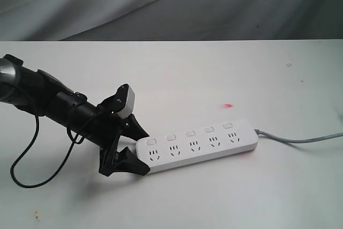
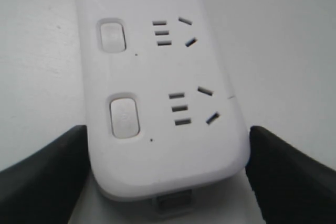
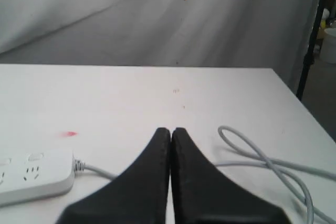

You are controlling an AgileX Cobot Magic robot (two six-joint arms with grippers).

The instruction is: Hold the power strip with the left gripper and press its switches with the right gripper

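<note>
The white power strip (image 1: 198, 146) lies on the table with its row of switches (image 1: 189, 132) along its far side. My left gripper (image 1: 140, 151) straddles the strip's left end, one black finger on each long side. In the left wrist view both fingers (image 2: 58, 171) press against the power strip (image 2: 163, 77), beside its end switch (image 2: 124, 116). My right gripper (image 3: 170, 129) is shut on nothing, pointing over the bare table to the right of the power strip (image 3: 31, 177). It is out of the exterior view.
The thin grey cable (image 1: 300, 139) runs right from the strip and loops on the table (image 3: 262, 161). A small red mark (image 1: 229, 105) lies behind the strip. A black wire (image 1: 32, 170) hangs from the left arm. Grey cloth hangs behind the table edge.
</note>
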